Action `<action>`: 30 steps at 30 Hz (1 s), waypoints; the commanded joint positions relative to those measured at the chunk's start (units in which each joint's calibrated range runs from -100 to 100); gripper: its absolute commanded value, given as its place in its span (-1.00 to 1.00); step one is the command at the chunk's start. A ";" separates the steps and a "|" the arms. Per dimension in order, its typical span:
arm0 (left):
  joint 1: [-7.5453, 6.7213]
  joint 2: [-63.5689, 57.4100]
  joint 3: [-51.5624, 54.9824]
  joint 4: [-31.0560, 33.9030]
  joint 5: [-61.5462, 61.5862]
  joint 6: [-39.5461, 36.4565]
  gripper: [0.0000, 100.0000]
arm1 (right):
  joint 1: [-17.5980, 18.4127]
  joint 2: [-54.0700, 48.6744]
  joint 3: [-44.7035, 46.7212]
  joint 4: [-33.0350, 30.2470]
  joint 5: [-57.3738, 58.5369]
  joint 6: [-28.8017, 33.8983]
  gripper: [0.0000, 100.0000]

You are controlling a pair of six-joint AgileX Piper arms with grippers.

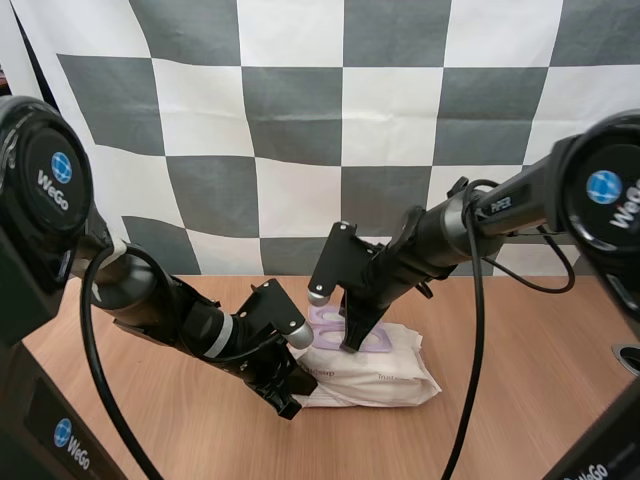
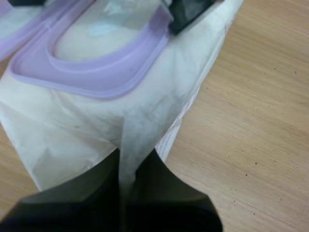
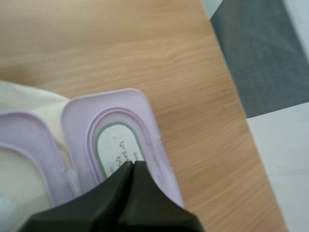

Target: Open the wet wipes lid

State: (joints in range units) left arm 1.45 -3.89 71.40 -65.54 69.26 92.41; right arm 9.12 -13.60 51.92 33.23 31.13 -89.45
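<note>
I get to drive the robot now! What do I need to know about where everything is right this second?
Left gripper: shut on an edge of the wet wipes pack, holding it down on the table.
Right gripper: shut on nothing, tips over the lid.
Done: the purple lid is flipped open and lies beside its frame.
Left: probably just lifting the right arm away and letting go of the pack.
</note>
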 commanded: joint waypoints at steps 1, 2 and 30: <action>0.02 0.03 -0.02 -0.09 -0.03 0.41 -1.00 | 0.03 -8.11 -0.10 -2.37 -0.47 2.41 -1.00; 0.02 0.03 -0.02 -0.09 0.18 0.41 -1.00 | 0.03 -11.15 -0.10 -4.24 -0.47 4.40 -1.00; 0.02 -39.61 -0.08 10.15 17.22 -3.65 1.00 | 0.03 -68.02 -0.10 -27.39 33.35 38.45 -1.00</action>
State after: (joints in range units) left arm 1.45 -29.69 71.40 -55.82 85.23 92.41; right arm 9.12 -71.60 51.92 4.50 64.68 -51.33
